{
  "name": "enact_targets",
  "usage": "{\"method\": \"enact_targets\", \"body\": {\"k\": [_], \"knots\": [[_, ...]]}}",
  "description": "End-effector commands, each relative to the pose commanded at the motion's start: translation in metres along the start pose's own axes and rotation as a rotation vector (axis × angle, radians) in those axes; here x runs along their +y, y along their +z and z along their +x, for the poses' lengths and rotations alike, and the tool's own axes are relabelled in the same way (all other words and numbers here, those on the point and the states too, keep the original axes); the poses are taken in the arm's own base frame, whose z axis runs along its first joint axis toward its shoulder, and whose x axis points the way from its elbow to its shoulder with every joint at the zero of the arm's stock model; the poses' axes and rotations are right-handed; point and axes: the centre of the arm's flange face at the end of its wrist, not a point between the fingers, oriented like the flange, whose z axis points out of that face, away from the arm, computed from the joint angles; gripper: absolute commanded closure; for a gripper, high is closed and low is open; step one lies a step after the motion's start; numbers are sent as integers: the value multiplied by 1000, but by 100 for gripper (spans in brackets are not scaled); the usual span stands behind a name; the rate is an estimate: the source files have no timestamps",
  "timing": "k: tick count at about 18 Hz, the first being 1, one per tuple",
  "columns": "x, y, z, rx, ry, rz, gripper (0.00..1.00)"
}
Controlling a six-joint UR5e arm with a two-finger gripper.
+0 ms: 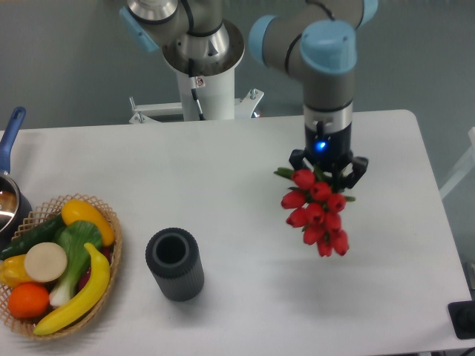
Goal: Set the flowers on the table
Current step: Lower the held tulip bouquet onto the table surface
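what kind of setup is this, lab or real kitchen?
Most likely a lab test bench, not a kitchen: a bare white rectangular table, a pedestal-mounted grey robot arm holding red tulips, and staged props, namely a wicker basket of produce and a dark grey ribbed vase.
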Motion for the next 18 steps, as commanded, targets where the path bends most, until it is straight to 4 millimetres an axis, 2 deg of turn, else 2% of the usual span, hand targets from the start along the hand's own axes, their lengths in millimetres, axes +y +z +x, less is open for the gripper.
{"method": "enact_targets", "body": {"k": [3, 12, 18], "knots": [[-14, 25, 15, 16, 41, -47, 62], [-20, 79, 30, 40, 72, -164, 62], [-22, 93, 30, 47, 24, -177, 62]]}}
